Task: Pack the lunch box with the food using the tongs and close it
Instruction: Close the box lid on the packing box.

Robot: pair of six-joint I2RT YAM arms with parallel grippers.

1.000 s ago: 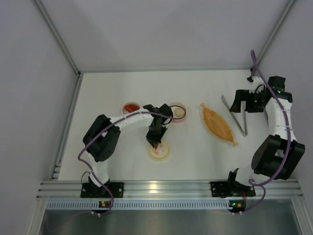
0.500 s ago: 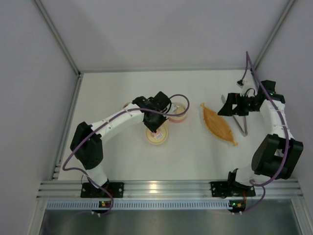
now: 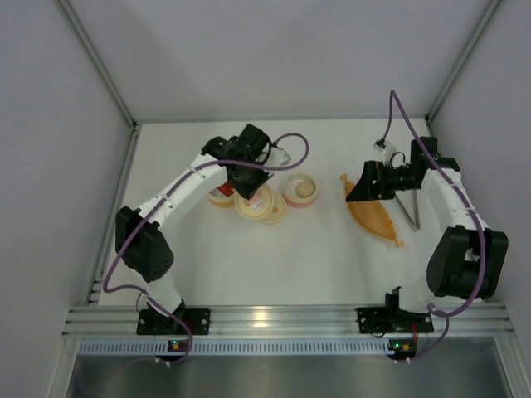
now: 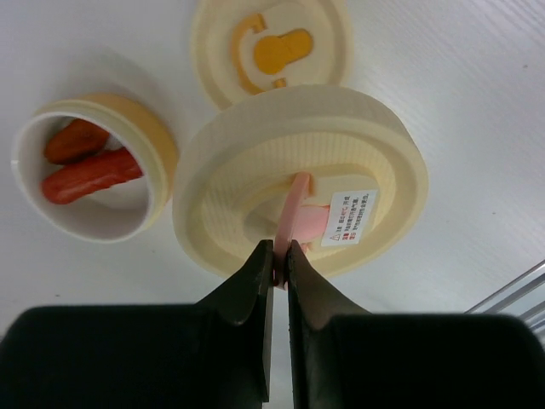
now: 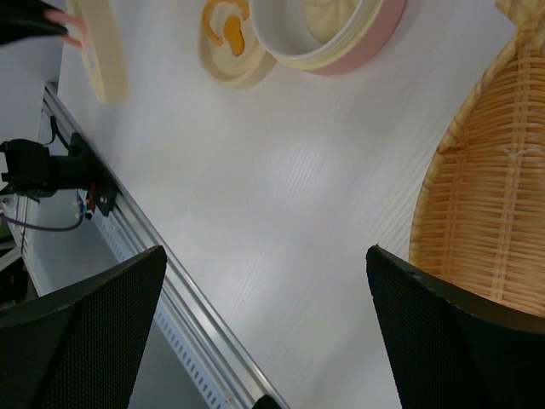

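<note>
My left gripper (image 4: 279, 251) (image 3: 253, 192) is shut on the pink tab of a cream round lid (image 4: 298, 187) (image 3: 255, 203), which hangs tilted well above the table. Beside it a cream-rimmed round container (image 4: 85, 166) (image 3: 220, 196) holds red-orange sausages (image 4: 89, 175). A second lid with an orange figure (image 4: 272, 47) lies flat to the right of it. A pink-rimmed container (image 3: 301, 191) (image 5: 319, 25) holds the cream-white ball (image 5: 328, 13). My right gripper (image 3: 357, 191) (image 5: 266, 256) is open and holds nothing, over the left end of the orange tray (image 3: 373, 211). The grey tongs (image 3: 409, 209) lie right of the tray, partly under the right arm.
The woven tray (image 5: 485, 213) fills the right side of the right wrist view. An aluminium rail (image 3: 274, 319) runs along the near table edge, and enclosure walls stand on the other three sides. A purple cable (image 3: 290, 153) loops off the left wrist.
The left arm lifted the cream lid from the front middle and carried it back, to beside the sausage container. The right gripper swung left from above the tongs to the tray's end.
</note>
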